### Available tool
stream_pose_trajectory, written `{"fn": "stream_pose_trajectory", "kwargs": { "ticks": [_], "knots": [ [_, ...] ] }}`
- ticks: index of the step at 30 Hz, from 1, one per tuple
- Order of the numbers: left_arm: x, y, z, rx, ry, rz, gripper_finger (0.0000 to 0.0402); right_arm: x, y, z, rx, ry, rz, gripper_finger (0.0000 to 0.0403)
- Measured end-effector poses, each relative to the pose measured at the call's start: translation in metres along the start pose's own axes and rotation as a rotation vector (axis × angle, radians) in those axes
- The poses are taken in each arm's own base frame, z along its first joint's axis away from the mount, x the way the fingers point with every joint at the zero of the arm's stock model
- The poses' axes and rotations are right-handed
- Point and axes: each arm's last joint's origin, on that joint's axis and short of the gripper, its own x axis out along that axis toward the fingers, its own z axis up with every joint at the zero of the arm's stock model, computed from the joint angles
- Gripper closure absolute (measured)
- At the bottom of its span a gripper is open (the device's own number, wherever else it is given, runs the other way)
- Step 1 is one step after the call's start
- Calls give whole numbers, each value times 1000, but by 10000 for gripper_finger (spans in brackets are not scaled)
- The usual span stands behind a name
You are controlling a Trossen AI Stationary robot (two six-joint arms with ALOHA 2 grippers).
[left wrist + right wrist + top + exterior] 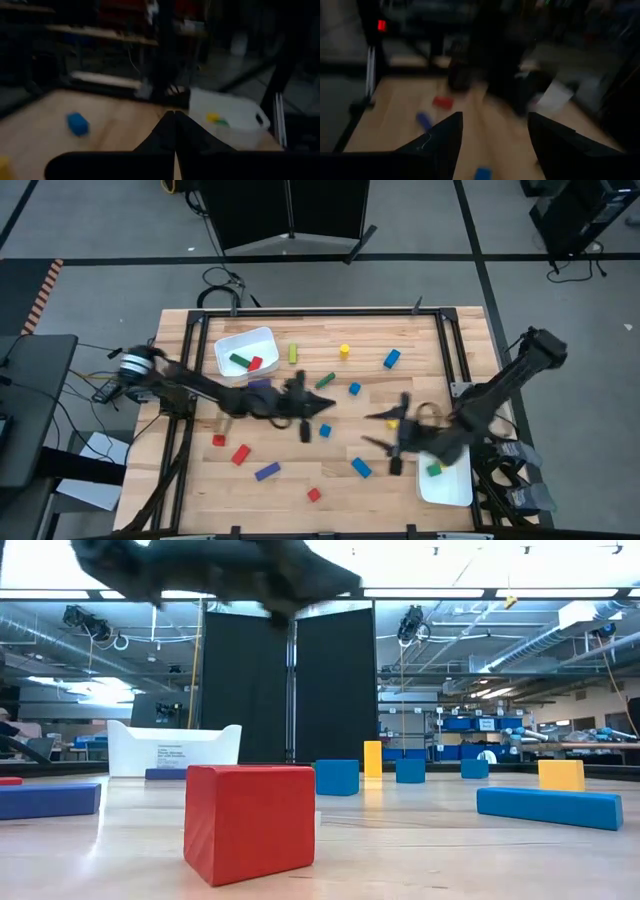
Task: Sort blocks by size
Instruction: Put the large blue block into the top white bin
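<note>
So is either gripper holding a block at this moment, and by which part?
No. The left gripper is shut with nothing between its fingers; the right gripper is open and empty above the table.

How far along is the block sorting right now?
Early. Done: the left tray holds a green bar and a red block; the right tray holds a green block. In hand: nothing visible; the left gripper is shut and empty, the right gripper open over the table. Left: about a dozen blocks scattered, such as the blue bar.
</note>
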Motion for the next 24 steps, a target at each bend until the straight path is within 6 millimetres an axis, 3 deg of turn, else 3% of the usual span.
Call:
{"fn": "stream_pose_trajectory", "kwargs": {
  "ticks": [5,11,18,24],
  "knots": [
    [-52,12,19,-37,-28,15,394,53,24,-39,89,221,62,166],
    [-91,25,19,-73,-41,38,394,84,53,-69,163,537,31,150],
    [-105,30,9,-91,-28,33,393,97,75,-78,158,783,-112,104],
    [-107,30,3,-97,0,28,393,103,83,-109,202,941,-180,72]
  ]
}}
